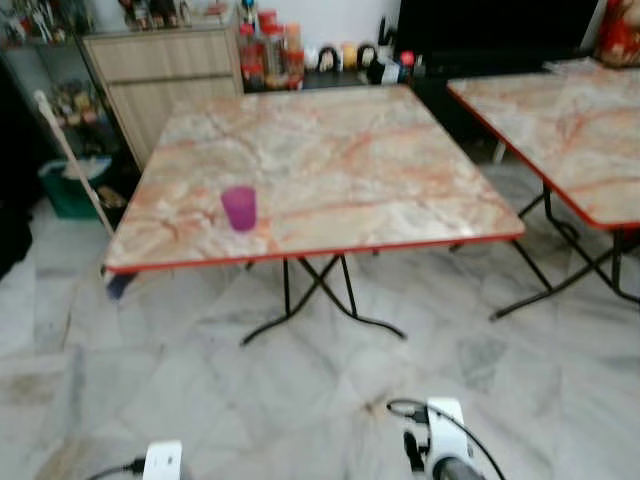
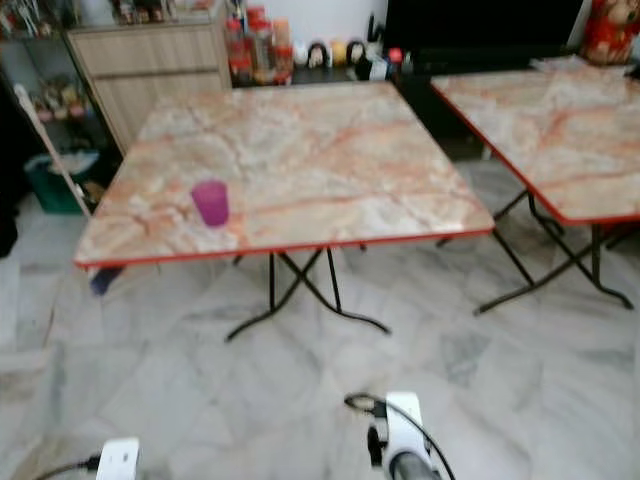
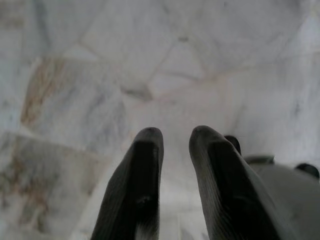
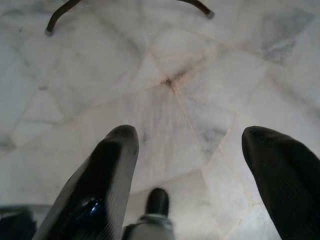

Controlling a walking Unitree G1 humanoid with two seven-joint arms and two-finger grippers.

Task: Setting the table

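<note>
Both head views soft with blur. Second marble-patterned red-edged folding table (image 1: 570, 130) cut off by right edge. Small bottles and jars on the dark back counter (image 1: 330, 55) too blurred to identify. Red object at top right corner (image 1: 620, 30) cropped, unreadable. White-cased right arm (image 1: 445, 445) and left arm (image 1: 162, 462) cut by bottom edge.

— What colour is the cup (image 1: 239, 208)?
— Magenta. The surface (image 1: 380, 170) is pink-and-cream marble pattern, veined orange, edged red, on black legs (image 1: 322, 300).
— And the floor (image 1: 200, 390)?
— Pale grey-white marble with brown patches. Both tools have black fingers (image 3: 132, 190).
</note>
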